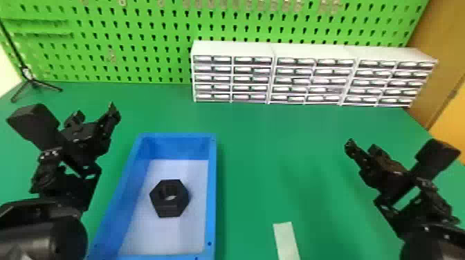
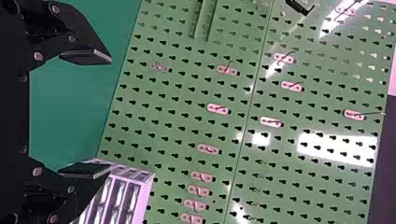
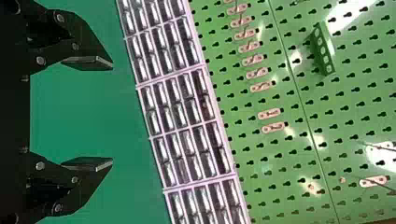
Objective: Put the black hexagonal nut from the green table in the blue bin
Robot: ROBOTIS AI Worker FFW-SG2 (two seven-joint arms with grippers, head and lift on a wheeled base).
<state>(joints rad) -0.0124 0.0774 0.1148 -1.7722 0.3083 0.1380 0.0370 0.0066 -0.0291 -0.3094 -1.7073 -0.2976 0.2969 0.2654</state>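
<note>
Nut (image 1: 169,210), black and six-sided, lies flat on the pale floor of the blue bin (image 1: 211,193), its hole facing up, apart from the walls; the bin sits on the green table (image 1: 256,166). The left gripper (image 1: 94,114) is beside the bin, on its left, above the table; its two fingers (image 2: 86,56) stand wide apart with nothing between them; the right gripper (image 1: 362,148) is well apart from the bin, on its right, its fingers (image 3: 88,62) also spread wide and holding nothing. A pale strip (image 1: 286,242) lies on the table to the right of the bin; white drawer units (image 1: 311,52) stand in a row at the back, before a green pegboard (image 1: 138,45); a small black tripod (image 1: 32,81) stands at the table's far left corner.
</note>
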